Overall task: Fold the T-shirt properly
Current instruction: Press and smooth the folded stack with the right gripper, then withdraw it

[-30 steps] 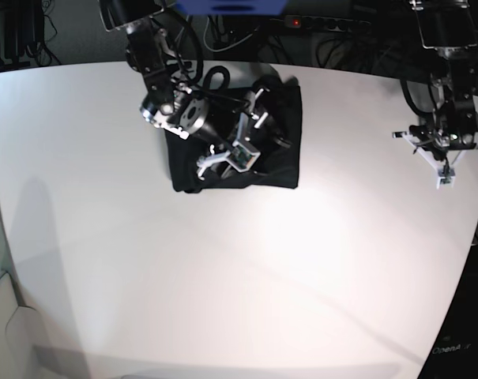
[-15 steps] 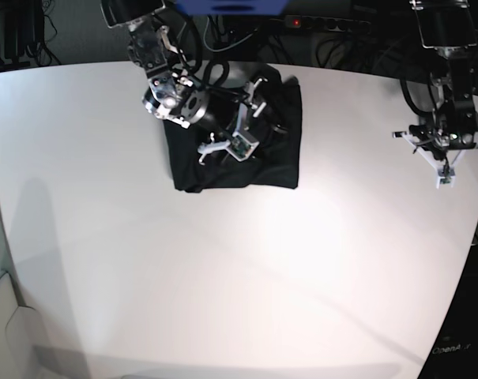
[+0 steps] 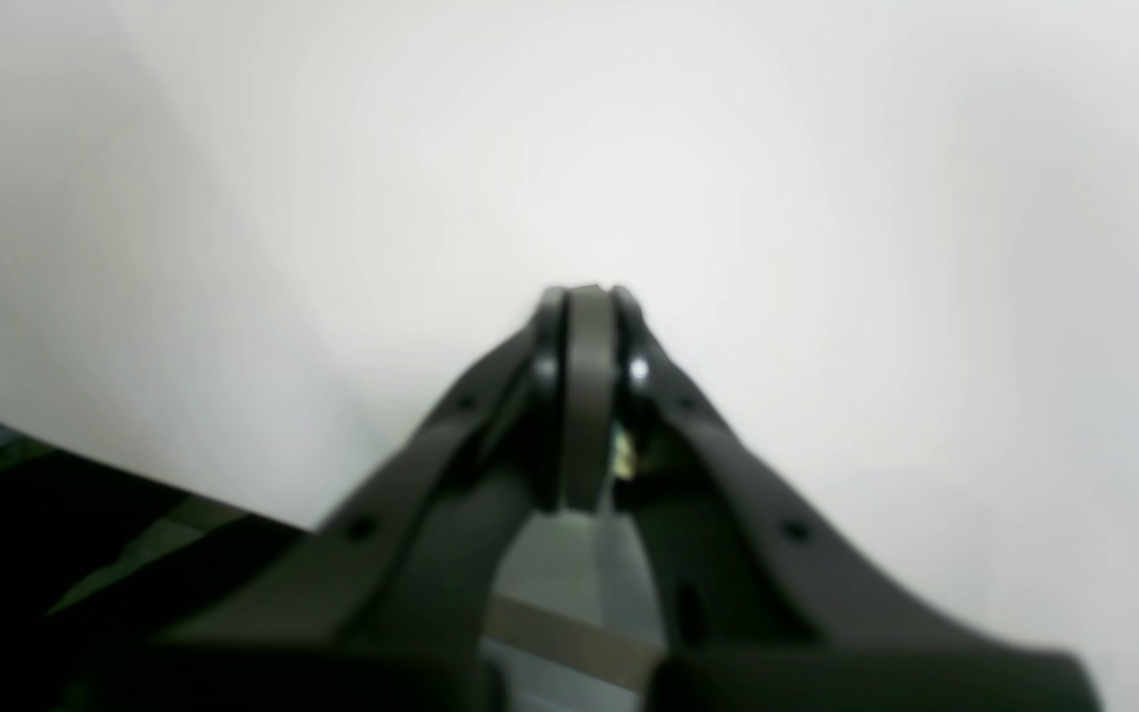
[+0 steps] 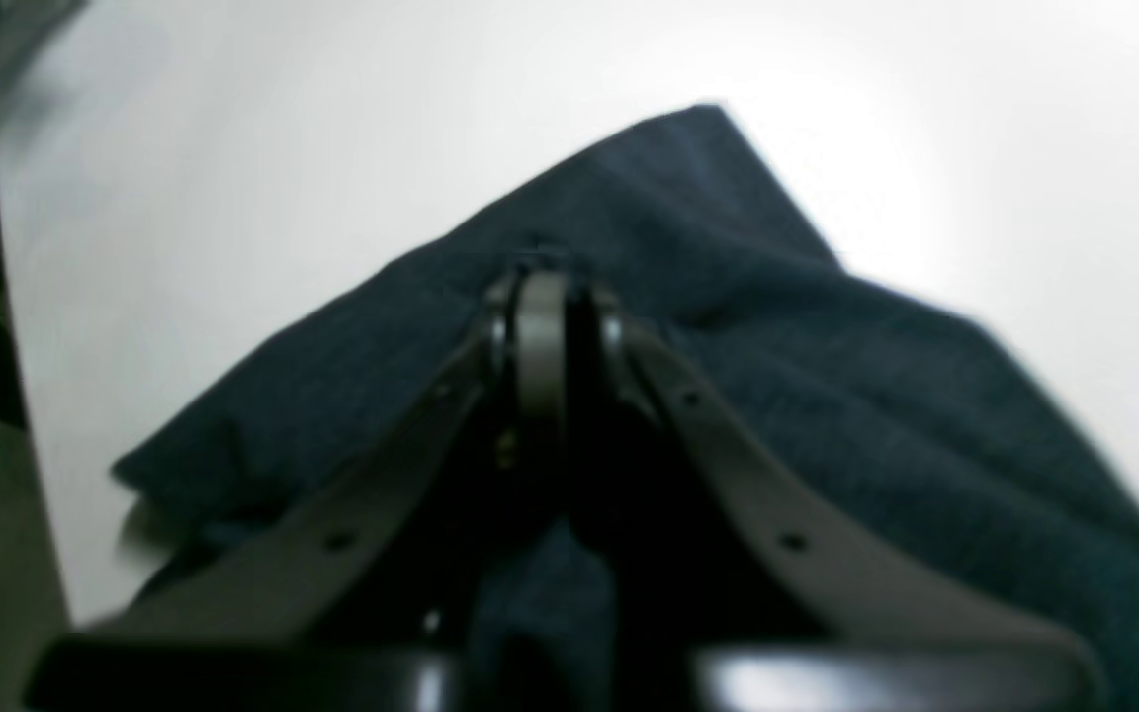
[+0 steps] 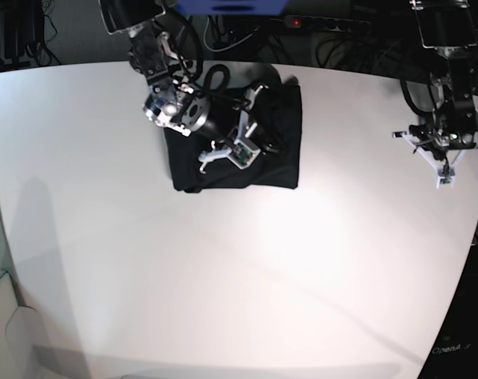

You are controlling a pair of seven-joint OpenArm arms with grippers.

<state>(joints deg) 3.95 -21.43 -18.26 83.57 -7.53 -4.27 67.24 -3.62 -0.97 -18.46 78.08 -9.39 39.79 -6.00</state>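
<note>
The soft, dark knit T-shirt [image 5: 254,150] lies rumpled and uneven on the smooth white table [image 5: 223,276]. The right gripper [image 4: 550,282] is clenched above it, gripping nothing visible; the left gripper [image 3: 584,297] is clenched empty near the table's edge.

Pretty sure I'm sitting in a robotics lab or some test bench setup. I'm working over a big plain white desk [image 5: 246,268] with nothing homey on it. Behind its far edge, a mess of black cables [image 5: 223,31] is hanging around, plus a power strip [image 5: 325,22] showing a little red light. Both my arms [image 5: 448,71] are mounted right there at the back, wires showing.
</note>
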